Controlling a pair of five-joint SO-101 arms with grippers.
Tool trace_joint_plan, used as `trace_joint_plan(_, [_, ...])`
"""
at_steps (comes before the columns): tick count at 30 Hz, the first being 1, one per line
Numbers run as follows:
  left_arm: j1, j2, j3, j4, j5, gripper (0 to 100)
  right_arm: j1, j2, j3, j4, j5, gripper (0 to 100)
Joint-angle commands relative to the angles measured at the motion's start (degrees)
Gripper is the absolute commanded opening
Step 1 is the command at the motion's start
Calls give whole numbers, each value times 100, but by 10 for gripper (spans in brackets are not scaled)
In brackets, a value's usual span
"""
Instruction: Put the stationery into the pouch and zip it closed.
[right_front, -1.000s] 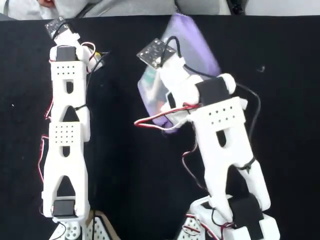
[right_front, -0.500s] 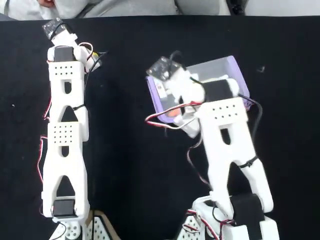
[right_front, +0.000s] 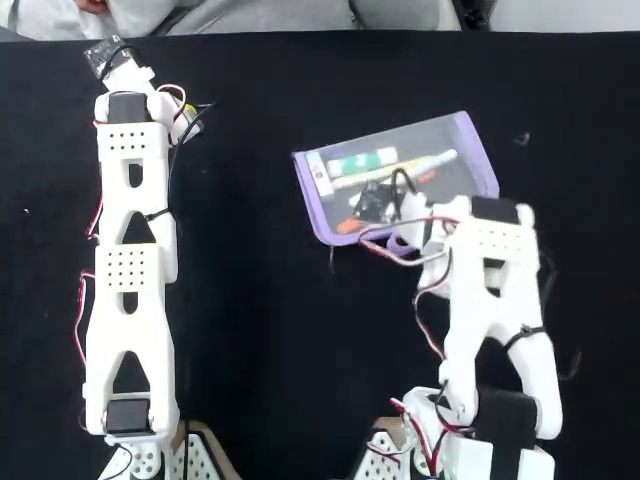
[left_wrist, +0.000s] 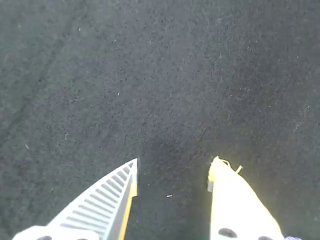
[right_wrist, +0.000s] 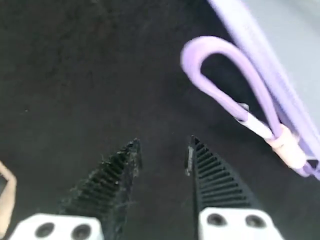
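The pouch (right_front: 400, 170) lies flat on the black table (right_front: 250, 330), nearer the far edge and somewhat toward the right edge, with its clear face up. The stationery (right_front: 365, 160) shows through that face as a row of pens and a stick-shaped item, so it looks to be already inside. The right pincer (right_wrist: 162, 150) sits low over the table just beside the pouch's near edge. Its dark serrated fingers (right_wrist: 115, 170) stand a narrow gap apart with nothing between them. Just ahead of them the pouch's purple loop (right_wrist: 220, 85) arches off the purple rim, apparently the pull to tug along the zip, which would explain why the pincer is lined up here rather than over the pouch body. Whether the zip is open or already partly run I cannot tell. The left pincer (left_wrist: 172, 170) hangs over bare table near the far left corner, well apart from the pouch, with its tips moderately spread and holding nothing (probably parked out of the way). It may yet be needed to pin the pouch while the loop is pulled.
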Motion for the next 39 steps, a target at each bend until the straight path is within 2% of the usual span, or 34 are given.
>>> trace_joint_plan(1, [-13,-44,-259,-70,-26,231,-149,-268,286,-800,123,145])
trace_joint_plan(6, [-31,167,-259,-316,-26,231,-176,-268,673,-2031,123,145])
trace_joint_plan(16, [-48,167,-259,-343,-18,231,-615,-251,1543,-3648,97,141])
trace_joint_plan(18, [-48,167,-259,-343,-18,231,-642,-259,1587,-3780,97,105])
trace_joint_plan(22, [-48,167,-259,-343,-18,231,-615,-259,1543,-3833,97,31])
trace_joint_plan(26, [-48,167,-259,-334,-18,231,-589,-268,1323,-3842,62,11])
trace_joint_plan(31, [-48,167,-259,-334,-18,231,-633,-268,488,-3754,-949,11])
trace_joint_plan(36, [-48,158,-259,-325,-18,231,-712,-268,-778,-2857,-1574,11])
trace_joint_plan(39, [-48,158,-259,-325,-18,231,-844,-251,-1314,-2084,-1653,11])
